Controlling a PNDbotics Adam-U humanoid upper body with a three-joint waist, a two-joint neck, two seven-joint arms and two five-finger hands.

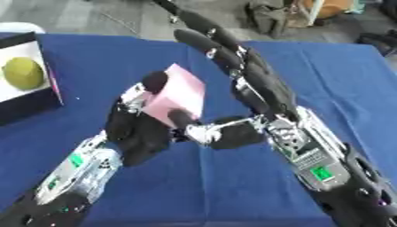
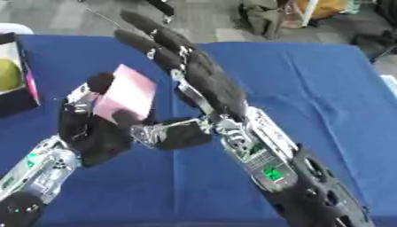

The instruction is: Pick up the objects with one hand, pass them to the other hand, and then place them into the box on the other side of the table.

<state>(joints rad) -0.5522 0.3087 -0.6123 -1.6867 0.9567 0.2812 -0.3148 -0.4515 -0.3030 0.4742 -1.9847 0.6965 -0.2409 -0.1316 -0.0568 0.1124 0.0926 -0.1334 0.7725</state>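
Passing the pink block (image 1: 180, 94) between hands above the worktop (image 1: 325, 75) centre: the left hand (image 1: 139, 128) grasps it; the right hand (image 1: 256, 84) lies released alongside. Next, the left hand must carry it away; the only box visible (image 1: 31, 88) sits at the left edge.

Tilted pink block (image 1: 180, 94) above blue table (image 1: 333, 80); yellow-green ball (image 1: 22, 73) in box (image 1: 23, 106).

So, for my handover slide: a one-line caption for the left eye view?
Left hand holds a pink block above the blue table beside the open right hand.
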